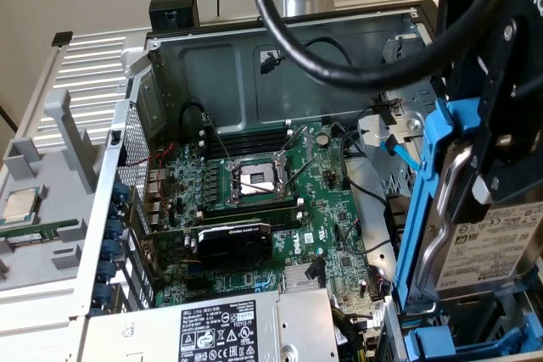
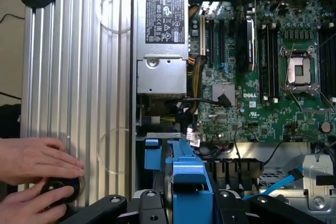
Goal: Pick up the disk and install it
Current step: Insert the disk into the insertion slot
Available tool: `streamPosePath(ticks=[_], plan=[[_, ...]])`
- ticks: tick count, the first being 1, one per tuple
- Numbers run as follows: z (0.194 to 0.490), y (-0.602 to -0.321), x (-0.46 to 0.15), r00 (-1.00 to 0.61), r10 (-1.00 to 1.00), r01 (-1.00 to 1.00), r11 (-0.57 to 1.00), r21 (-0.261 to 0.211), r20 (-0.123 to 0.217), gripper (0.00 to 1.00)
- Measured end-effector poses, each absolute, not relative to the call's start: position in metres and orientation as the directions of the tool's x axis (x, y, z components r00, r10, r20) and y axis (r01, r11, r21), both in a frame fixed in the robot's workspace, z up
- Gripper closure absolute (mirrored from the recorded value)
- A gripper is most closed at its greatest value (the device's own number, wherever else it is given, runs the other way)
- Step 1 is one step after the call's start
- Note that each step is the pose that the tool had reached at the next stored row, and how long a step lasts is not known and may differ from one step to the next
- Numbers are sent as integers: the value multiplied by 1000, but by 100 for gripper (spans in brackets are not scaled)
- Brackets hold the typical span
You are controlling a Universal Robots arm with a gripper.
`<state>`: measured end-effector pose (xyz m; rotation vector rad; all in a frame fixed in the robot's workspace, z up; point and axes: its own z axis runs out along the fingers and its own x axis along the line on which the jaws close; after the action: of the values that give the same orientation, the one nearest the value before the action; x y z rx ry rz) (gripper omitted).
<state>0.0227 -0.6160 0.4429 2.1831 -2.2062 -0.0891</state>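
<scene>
Disk point(image 1: 492, 239) hangs upright at the exterior view's right, over the open case point(image 1: 212, 57), pinched across its blue carrier point(image 1: 431, 184) by your gripper point(image 2: 186, 205). Expect it stiff, fairly heavy, shock-sensitive; hold the carrier's sides.

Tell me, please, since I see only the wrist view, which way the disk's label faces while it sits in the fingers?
Observer: The disk stands on edge between the fingers, and its white label is turned toward the exterior camera.
Operator: Thank you. Is anything lying outside the case?
Observer: Yes, a square silver processor chip lies on a grey tray at the exterior view's left.
Operator: Is anything beside that chip?
Observer: A narrow green memory stick lies right next to it on the same tray.
</scene>
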Motion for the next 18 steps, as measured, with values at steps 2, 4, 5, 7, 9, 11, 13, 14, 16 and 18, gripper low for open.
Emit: streamPosePath(ticks=[2, 4, 5, 7, 9, 11, 13, 14, 16, 18], plan=[[443, -616, 23, -11, -1000, -998, 10, 67, -14, 63], [443, -616, 23, -11, -1000, -998, 10, 68, -14, 63], [443, -616, 24, -11, -1000, -997, 10, 71, -14, 63], [442, -616, 26, -11, -1000, -997, 10, 78, -14, 63], [442, -616, 29, -11, -1000, -996, 10, 84, -14, 63], [442, -616, 30, -11, -1000, -996, 10, 89, -14, 63], [441, -616, 30, -12, -1000, -995, 10, 95, -14, 63], [441, -616, 30, -12, -1000, -995, 10, 99, -14, 63], [440, -616, 31, -12, -1000, -995, 10, 103, -15, 63], [440, -616, 33, -11, -1000, -995, 10, 103, -17, 63]])
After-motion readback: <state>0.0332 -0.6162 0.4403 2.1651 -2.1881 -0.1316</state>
